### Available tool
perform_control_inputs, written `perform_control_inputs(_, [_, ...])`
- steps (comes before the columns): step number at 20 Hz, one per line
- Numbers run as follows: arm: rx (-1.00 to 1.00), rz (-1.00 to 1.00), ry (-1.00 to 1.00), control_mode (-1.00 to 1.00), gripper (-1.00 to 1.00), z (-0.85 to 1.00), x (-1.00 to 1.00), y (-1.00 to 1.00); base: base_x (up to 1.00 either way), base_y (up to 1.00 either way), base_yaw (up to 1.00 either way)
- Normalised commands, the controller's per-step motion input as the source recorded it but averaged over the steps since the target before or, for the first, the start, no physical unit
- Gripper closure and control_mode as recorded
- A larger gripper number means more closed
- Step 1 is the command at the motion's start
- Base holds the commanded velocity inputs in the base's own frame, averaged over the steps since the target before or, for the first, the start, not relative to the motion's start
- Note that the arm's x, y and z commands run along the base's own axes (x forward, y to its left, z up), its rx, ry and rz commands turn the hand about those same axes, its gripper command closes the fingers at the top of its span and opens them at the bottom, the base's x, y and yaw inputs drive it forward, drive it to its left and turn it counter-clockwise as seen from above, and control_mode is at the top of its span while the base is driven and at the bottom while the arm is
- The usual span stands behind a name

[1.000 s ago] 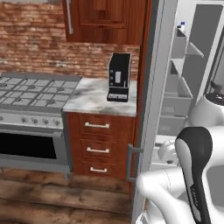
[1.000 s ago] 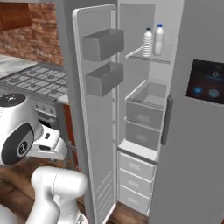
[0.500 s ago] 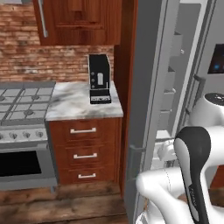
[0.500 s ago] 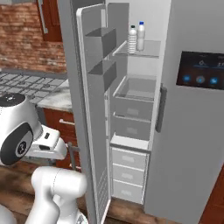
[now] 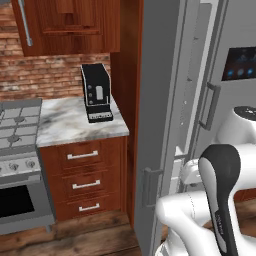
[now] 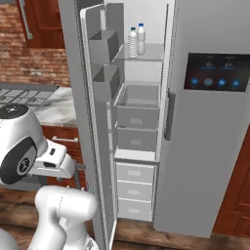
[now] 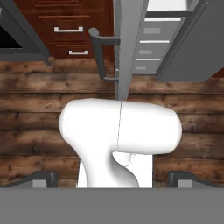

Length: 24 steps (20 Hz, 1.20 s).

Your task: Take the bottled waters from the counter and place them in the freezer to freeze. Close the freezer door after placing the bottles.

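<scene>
Brown wooden floor planks (image 7: 35, 109) lie under a kitchen with a red brick wall (image 5: 45, 75). Next comes the tall grey freezer (image 6: 215, 146), smooth and shiny, with its freezer door (image 6: 93, 146) standing open. Beside it sits the marble counter (image 5: 75, 125) with a black coffee machine (image 5: 97, 92). Two clear bottled waters (image 6: 136, 41) stand on the top freezer shelf. The gripper (image 7: 112, 177) has its jaws spread wide, holding nothing.

No word, brand or number can be read anywhere. The dark control panel (image 6: 216, 72) on the shut fridge door shows small glowing blue symbols (too blurred to make out), and the bottles' (image 6: 136, 41) white labels look blank.
</scene>
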Motion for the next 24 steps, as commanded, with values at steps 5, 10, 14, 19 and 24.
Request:
perform_control_inputs(5, [0.00,0.00,0.00,1.00,-1.00,0.00,0.00,0.00,0.00,0.58,-0.02])
perform_control_inputs(10, [0.00,0.00,0.00,1.00,-1.00,0.00,0.00,0.00,0.10,0.18,0.00])
perform_control_inputs(14, [0.00,0.00,0.00,1.00,-1.00,0.00,0.00,0.00,0.20,0.00,0.00])
perform_control_inputs(19, [0.00,0.00,0.00,1.00,-1.00,0.00,0.00,0.00,0.17,0.00,0.00])
perform_control_inputs(24, [0.00,0.00,0.00,1.00,-1.00,0.00,0.00,0.00,0.35,0.00,0.00])
